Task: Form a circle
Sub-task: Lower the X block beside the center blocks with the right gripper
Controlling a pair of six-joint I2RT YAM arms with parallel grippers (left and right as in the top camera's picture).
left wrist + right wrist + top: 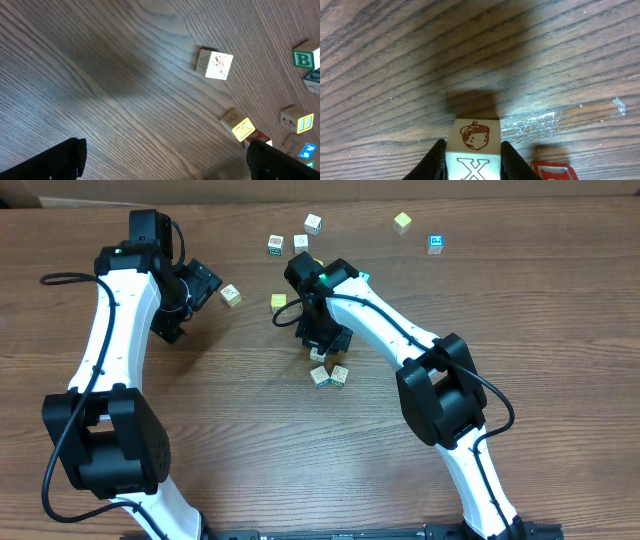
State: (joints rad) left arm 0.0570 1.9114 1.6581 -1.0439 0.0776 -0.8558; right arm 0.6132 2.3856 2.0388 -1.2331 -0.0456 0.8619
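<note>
The left arm and right arm share one build: smooth white link shells set between chunky black joint housings. A thin black cable trails along each arm. A small green light glows on the right arm's wrist housing. The left hand and right hand are matte black, with blunt, rounded black fingers.

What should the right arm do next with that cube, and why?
Probably a short carry: bring the acorn cube next to the two cubes lying close by and set it there. The right pincer hugs the cube on both sides, so the grip looks ready, and two cubes side by side make no ring yet.
</note>
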